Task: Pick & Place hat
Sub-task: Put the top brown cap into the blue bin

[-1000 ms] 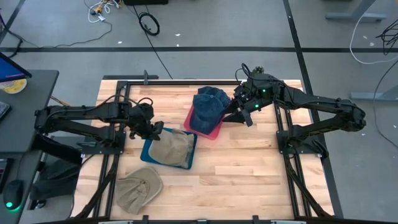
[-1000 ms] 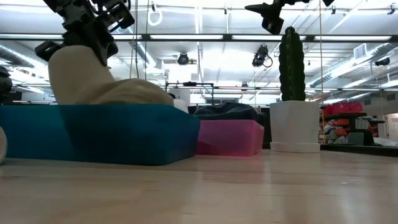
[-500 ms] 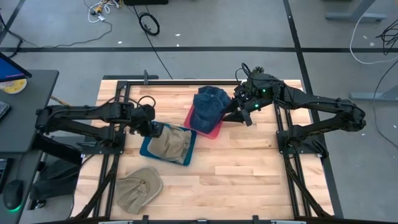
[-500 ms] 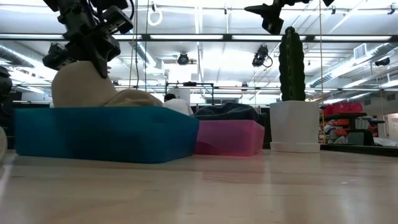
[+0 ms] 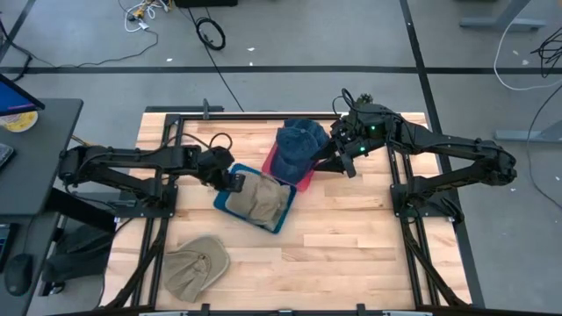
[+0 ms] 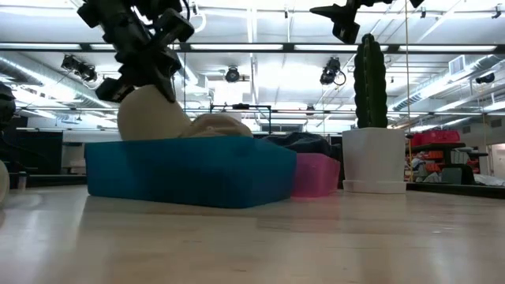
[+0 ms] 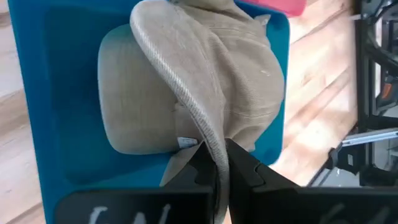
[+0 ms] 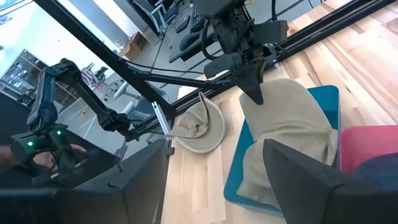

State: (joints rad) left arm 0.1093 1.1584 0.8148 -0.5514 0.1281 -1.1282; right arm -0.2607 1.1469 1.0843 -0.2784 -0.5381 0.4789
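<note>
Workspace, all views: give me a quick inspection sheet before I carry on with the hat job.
Surface: light wooden table, bare at the front.
Job's things: beige cloth cap in the blue plastic bin; dark blue denim hat on the pink plastic bin; the bins touch. A second beige cap lies loose at the front left.
Clutter: white pot with a green cactus.
Tools: left tool shut on the beige cloth cap's edge; right tool open, beside the denim hat.
Cables: black and white cables on the floor.
Surroundings: grey floor, a desk at left.
</note>
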